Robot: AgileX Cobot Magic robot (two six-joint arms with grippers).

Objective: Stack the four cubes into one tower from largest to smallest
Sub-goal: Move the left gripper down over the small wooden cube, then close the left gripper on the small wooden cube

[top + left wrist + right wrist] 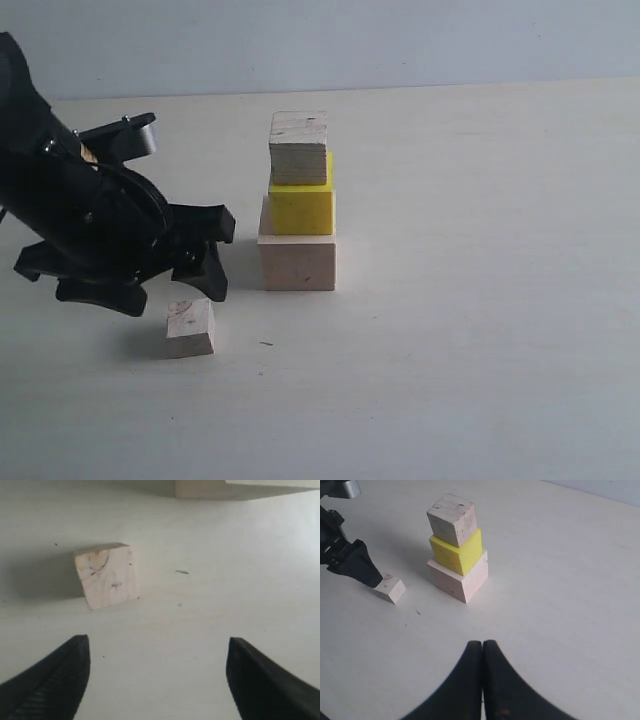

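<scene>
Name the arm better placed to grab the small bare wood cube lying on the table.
Left. The left gripper hangs by that small bare wood cube, jaws open; the right gripper sits shut, farther off.

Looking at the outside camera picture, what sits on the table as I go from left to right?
In order: small wood cube → stack of three: pale wood cube below, yellow cube, greyish wood cube on top. The left claw overlaps the small cube's span, so I leave it out.
</scene>
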